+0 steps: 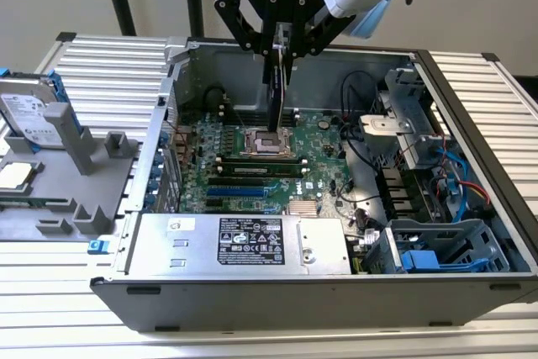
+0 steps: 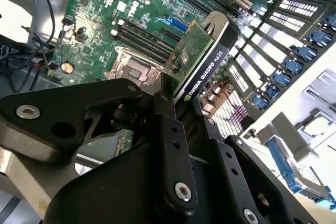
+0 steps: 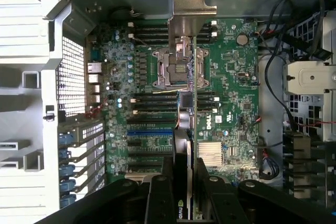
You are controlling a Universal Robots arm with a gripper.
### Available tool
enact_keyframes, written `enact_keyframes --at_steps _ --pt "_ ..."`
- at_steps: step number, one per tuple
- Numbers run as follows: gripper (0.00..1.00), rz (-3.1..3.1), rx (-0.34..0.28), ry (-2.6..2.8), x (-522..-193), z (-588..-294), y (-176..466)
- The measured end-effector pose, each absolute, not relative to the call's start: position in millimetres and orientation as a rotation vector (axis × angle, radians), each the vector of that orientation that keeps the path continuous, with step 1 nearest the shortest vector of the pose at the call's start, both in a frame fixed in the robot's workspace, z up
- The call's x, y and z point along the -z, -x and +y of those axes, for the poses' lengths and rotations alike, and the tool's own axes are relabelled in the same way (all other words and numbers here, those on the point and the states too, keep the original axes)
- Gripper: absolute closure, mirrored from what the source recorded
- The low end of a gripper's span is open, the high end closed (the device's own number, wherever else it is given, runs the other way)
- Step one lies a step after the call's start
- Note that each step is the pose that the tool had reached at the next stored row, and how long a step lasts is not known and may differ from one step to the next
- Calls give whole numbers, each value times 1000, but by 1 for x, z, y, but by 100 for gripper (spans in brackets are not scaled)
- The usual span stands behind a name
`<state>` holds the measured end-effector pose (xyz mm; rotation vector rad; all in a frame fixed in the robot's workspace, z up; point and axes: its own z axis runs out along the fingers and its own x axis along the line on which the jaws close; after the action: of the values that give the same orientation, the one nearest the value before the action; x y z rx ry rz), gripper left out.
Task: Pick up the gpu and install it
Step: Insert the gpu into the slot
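Now my gripper (image 1: 279, 66) is closed on the gpu (image 1: 277, 107), which hangs on its edge in the upper middle of the exterior view, above the motherboard (image 1: 252, 164) inside the open case (image 1: 252, 296).

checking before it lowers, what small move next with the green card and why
Probably shift toward the blue expansion slot, not down yet: the thin green circuit-board gpu with black cooler, clamped in the jaws, hangs above the silver square processor socket, off the slots.
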<state>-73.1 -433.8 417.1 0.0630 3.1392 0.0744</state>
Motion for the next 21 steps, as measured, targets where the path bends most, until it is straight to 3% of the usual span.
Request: enact_keyframes --at_steps 21 --pt "100 3141 -74 69 -417 -434 73"
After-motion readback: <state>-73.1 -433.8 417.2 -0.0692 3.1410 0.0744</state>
